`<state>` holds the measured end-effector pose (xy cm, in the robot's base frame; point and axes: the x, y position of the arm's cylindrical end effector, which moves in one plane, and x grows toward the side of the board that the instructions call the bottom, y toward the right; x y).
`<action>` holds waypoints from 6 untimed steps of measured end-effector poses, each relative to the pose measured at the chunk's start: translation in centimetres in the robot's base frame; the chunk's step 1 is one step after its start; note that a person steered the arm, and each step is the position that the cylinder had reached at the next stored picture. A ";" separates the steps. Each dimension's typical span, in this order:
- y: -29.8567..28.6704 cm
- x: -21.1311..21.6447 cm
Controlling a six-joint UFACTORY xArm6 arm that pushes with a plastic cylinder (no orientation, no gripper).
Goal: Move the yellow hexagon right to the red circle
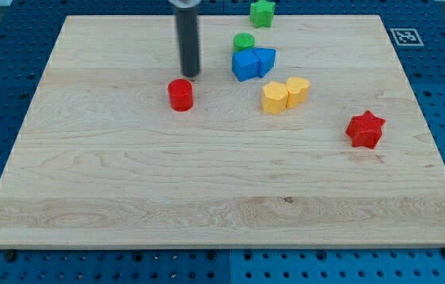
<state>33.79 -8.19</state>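
Here our bare rod holds nothing, my tip [190, 75] at twelve o'clock of the red circle [181, 94]; next we round the yellow hexagon [274, 98] to its three o'clock side, pushing toward nine.

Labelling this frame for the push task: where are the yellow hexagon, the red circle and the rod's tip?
yellow hexagon [274, 98], camera view, its top face.
red circle [181, 93], camera view, its top face.
my tip [190, 75], camera view, the rod's very lower end.
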 end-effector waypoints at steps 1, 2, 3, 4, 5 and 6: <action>-0.9 3.5; 7.0 5.1; 15.3 5.0; 11.5 3.7; 3.8 3.7; -0.4 5.9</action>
